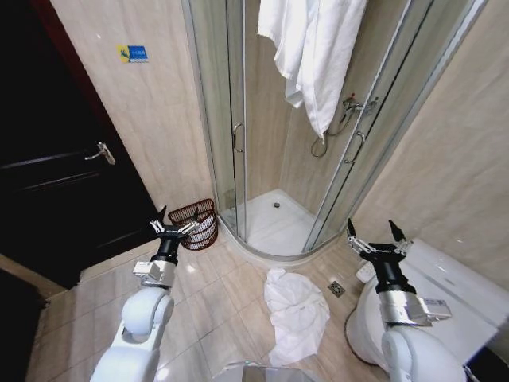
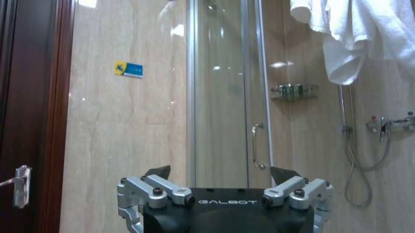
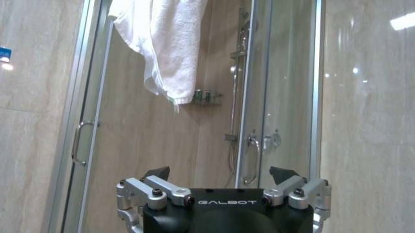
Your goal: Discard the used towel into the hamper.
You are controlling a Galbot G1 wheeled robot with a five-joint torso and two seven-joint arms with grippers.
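"GALBOT" lettering on left claw point(image 2: 220, 175)

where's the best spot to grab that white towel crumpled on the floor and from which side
Probably the bunched, raised folds at the end of the towel nearest the shower tray, taken from straight above. It lies spread flat on the tiles, so only the humped folds give the fingers cloth to close on. The right pincer, open, hovers nearer it than the left pincer.
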